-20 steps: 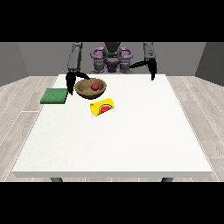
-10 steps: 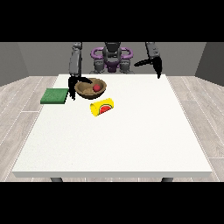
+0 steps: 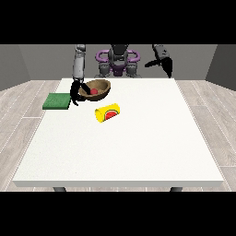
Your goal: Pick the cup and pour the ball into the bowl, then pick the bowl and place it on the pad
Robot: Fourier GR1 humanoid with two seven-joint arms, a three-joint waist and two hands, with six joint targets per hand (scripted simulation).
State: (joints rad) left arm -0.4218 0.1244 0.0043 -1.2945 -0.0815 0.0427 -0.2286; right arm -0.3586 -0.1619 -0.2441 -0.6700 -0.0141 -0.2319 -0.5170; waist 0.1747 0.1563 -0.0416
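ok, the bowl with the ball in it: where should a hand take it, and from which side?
Judging by its pose, the rim on the pad side. The bowl is tilted and open with the red ball inside, so its thin rim offers a pinch. The hand at the view's left is already at that edge, and the green pad lies just beyond, so the carry would be short.

A large white table (image 3: 138, 147) stands on a pale wood-plank floor (image 3: 209, 120) before plain grey walls (image 3: 41, 62).
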